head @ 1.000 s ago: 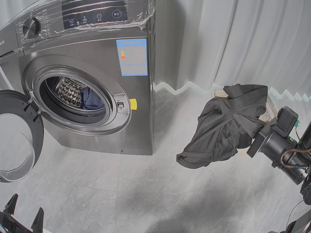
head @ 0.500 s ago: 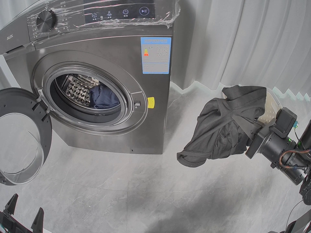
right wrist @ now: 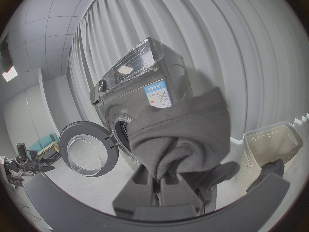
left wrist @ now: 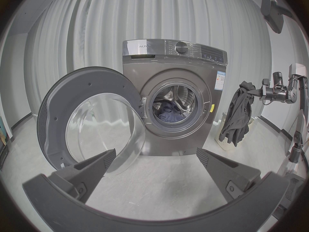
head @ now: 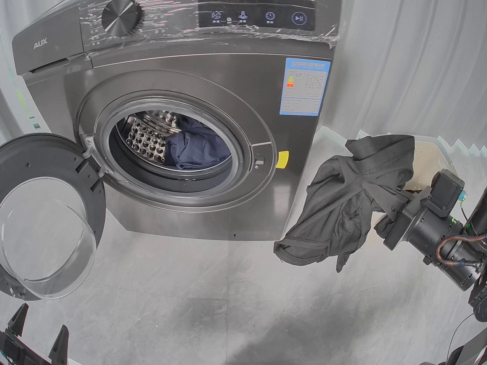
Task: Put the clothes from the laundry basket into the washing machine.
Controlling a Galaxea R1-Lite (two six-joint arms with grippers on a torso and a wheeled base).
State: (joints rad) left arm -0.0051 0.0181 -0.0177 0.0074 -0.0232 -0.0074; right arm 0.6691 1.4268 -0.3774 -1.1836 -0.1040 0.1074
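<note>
Above the laundry basket (right wrist: pixel 249 168), seemingly, right gripper (right wrist: pixel 159 178) pinches the dark garment (head: pixel 340 209); left gripper (left wrist: pixel 156 149) — gaping.

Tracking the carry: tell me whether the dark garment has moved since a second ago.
Yes. Held by the right gripper, the dark garment has closed in on the washing machine; the head camera shifted too.

There's the right pincer (right wrist: pixel 158 183) at four o'clock, clamped on the dark garment (head: pixel 335 209), wrist level; left pincer (head: pixel 43 321) low at seven o'clock, jaws spread wide.
</note>
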